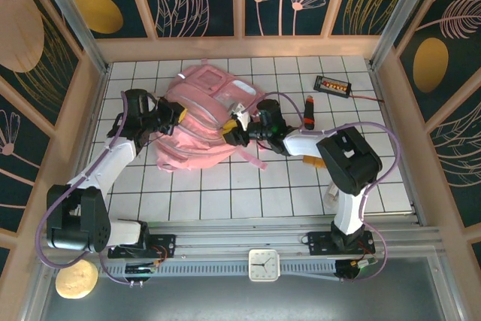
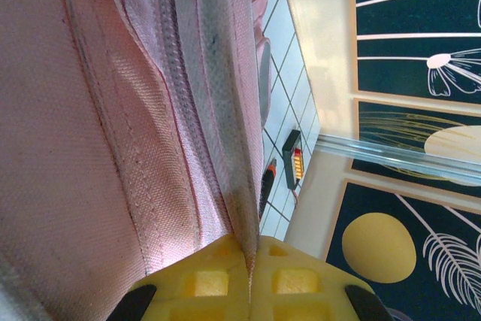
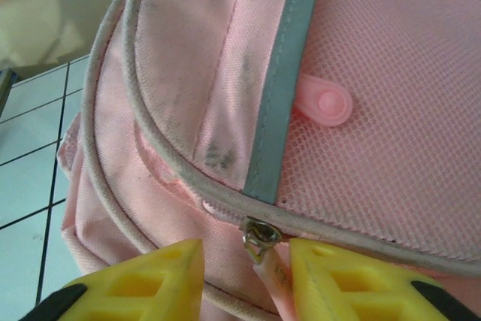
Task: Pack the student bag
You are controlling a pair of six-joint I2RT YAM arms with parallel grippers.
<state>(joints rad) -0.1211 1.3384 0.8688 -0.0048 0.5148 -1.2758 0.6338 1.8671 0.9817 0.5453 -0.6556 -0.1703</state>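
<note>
You have: student bag, pink; zipper pull on it; grey strip above the pull; right gripper fingers parted either side of the pull.

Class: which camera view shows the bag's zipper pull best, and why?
Right wrist: the bag's pull hangs close up between the yellow fingers. In the top view it is too small to tell. Left wrist gives zip teeth.

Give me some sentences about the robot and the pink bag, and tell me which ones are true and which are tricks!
The student bag is pink. True.
The left fingers pinch the bag's fabric. True.
The right fingers are squeezed tight together. False: they stand apart, with the zipper pull between them.
The clock lies on the bag. False: it sits at the near edge, away from the bag.
</note>
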